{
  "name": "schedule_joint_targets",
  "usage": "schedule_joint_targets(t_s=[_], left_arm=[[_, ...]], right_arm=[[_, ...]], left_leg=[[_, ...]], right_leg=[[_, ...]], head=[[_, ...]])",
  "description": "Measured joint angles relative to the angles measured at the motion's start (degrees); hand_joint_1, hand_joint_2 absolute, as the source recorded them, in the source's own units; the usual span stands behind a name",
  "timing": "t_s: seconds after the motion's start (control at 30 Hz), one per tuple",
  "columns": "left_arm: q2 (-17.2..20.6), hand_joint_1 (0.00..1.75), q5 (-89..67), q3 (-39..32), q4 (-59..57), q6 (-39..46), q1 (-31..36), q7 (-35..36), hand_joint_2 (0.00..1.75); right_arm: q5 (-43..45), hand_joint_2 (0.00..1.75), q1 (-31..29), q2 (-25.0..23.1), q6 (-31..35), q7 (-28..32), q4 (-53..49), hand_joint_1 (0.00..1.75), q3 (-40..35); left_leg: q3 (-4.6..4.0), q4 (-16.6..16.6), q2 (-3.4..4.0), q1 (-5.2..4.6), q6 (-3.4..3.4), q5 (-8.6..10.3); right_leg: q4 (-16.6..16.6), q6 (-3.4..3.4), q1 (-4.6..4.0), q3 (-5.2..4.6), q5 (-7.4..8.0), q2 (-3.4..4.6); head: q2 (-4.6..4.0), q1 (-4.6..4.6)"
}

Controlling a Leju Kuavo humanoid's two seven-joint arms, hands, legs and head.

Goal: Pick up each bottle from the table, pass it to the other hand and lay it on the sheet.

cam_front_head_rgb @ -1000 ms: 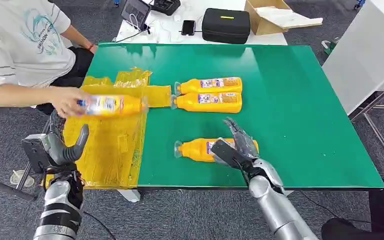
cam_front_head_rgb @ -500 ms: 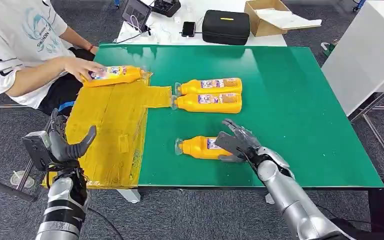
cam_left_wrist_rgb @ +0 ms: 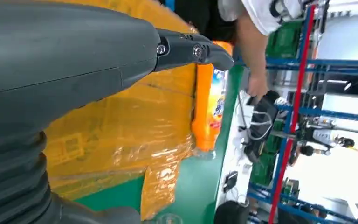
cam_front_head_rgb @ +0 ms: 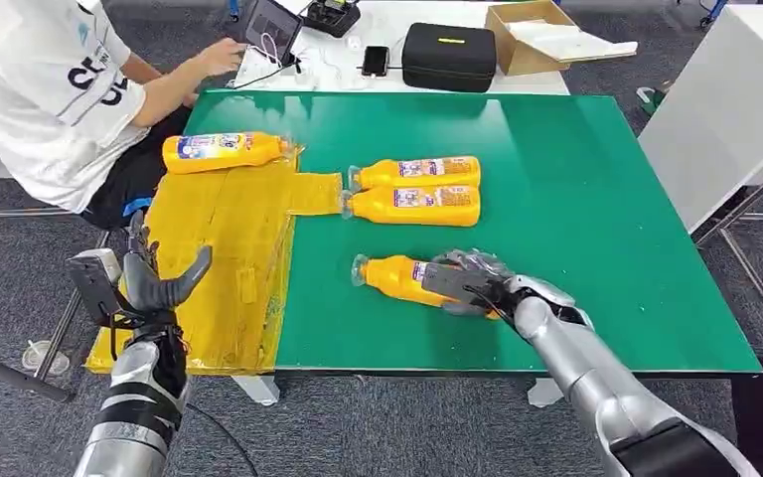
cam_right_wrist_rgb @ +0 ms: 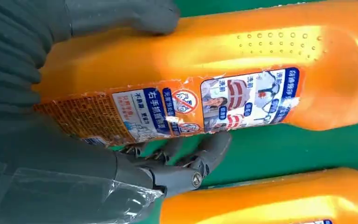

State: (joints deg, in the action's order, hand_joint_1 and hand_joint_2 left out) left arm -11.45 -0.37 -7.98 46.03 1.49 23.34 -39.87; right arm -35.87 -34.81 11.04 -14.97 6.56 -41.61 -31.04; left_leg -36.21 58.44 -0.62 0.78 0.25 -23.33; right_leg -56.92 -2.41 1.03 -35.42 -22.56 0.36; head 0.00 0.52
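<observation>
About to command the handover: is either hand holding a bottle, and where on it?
The right hand grips the nearest bottle around its labelled body, base end, bottle on the table. The left hand holds nothing.

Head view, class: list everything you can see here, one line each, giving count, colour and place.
Bottles: four, orange; one on the sheet, two side by side mid-table, one nearest the robot.
Sheet: one, yellow, table's left end.
Table: one, green.
Case: one, black, white table behind.
Cardboard box: one, brown, beside the case.
Person: one, white shirt, far left.
Left hand: grey, raised, holds nothing.
Right hand: grey, fingers around the nearest bottle.
</observation>
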Motion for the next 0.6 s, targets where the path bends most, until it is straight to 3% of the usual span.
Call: schedule_joint_targets(t_s=[0.37, 0.5, 0.6], left_arm=[[-0.3, 0.00, 1.2, 0.1, -3.2, -0.5, 1.3, 0.1, 1.75], [-0.5, 0.00, 1.8, 0.1, -3.5, -1.0, 1.0, 0.0, 1.75], [-0.7, 0.00, 2.1, 0.1, -3.5, -1.0, 0.8, 0.1, 1.75]], right_arm=[[0.9, 1.75, -3.1, 1.5, -2.0, -0.3, 2.3, 1.75, -5.6], [5.4, 1.75, 0.4, 1.5, 7.7, 1.5, 0.2, 1.75, -4.7], [6.5, 1.75, 2.7, 1.1, 10.9, 1.8, -2.0, 1.75, -3.7]], left_leg=[[0.02, 0.0, 0.01, 0.00, 0.00, -0.01], [-0.01, 0.0, 0.00, 0.00, 0.00, -0.03], [0.00, 0.0, 0.06, 0.01, -0.01, -0.05]], right_leg=[[0.0, -0.01, 0.00, 0.00, 0.00, 0.00], [0.0, -0.01, -0.01, 0.05, 0.00, -0.01], [0.0, -0.01, -0.01, 0.02, 0.01, 0.01]], head=[[0.00, 0.02], [0.00, 0.02], [0.00, 0.04]])
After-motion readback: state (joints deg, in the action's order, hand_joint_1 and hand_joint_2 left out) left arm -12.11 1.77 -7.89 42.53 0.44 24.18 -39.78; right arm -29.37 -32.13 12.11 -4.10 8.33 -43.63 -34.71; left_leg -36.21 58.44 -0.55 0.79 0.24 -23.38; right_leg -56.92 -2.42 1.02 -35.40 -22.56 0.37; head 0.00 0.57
